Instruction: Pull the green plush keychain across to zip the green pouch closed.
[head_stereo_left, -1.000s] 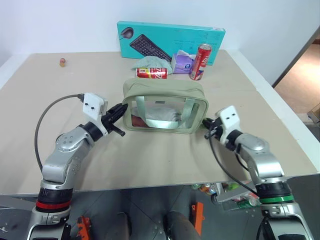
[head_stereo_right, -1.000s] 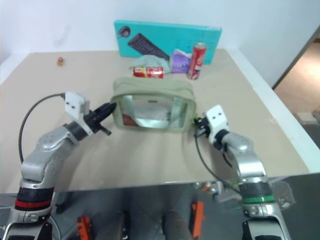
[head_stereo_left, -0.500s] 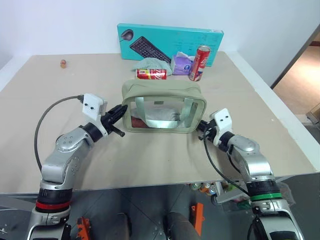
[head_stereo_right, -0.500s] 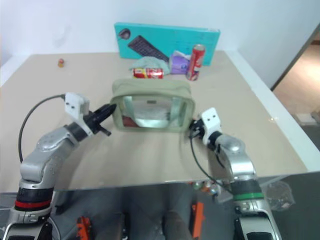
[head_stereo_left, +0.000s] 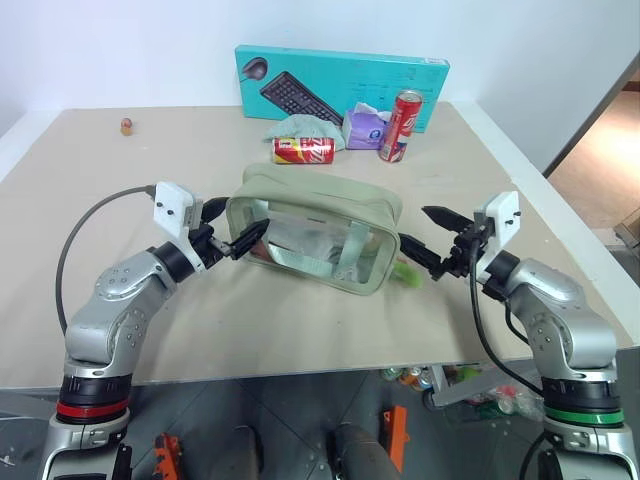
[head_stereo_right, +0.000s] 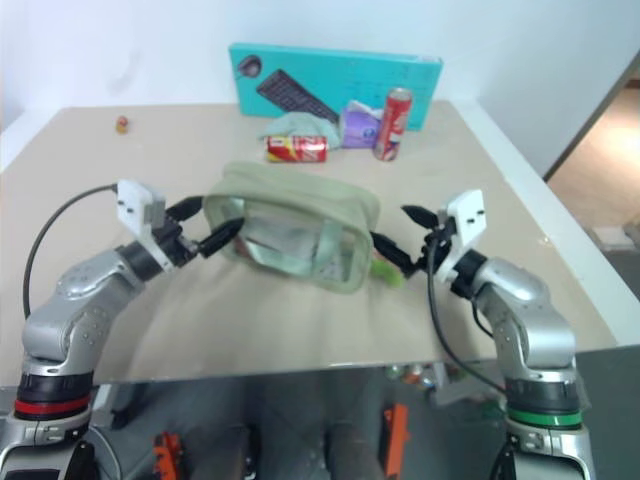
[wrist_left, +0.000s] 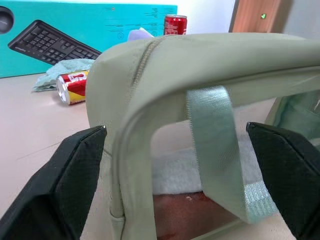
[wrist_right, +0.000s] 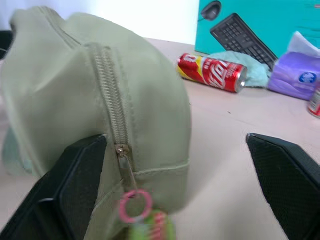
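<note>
The green pouch (head_stereo_left: 330, 215) lies tilted in the middle of the table, zipper on top, with a towel-like item visible through its clear panel. My left gripper (head_stereo_left: 240, 222) is open, its fingers either side of the pouch's left end (wrist_left: 125, 125). My right gripper (head_stereo_left: 415, 228) is open just off the pouch's right end, holding nothing. The green plush keychain (head_stereo_left: 405, 272) hangs loose at that end on a pink ring (wrist_right: 134, 205) below the zipper pull, beneath the right gripper's lower finger.
At the back stands a teal keyboard box (head_stereo_left: 340, 85), and in front of it are an upright red can (head_stereo_left: 404, 125), a lying red can (head_stereo_left: 303, 150), a purple tissue pack (head_stereo_left: 364, 128) and a pale green cloth (head_stereo_left: 300, 125). A small object (head_stereo_left: 126, 126) sits far left.
Both grippers have gone from shut to open. The right gripper let go at the pouch's right end, rose and drew back. The pouch now sits skewed, and the keychain hangs free.
</note>
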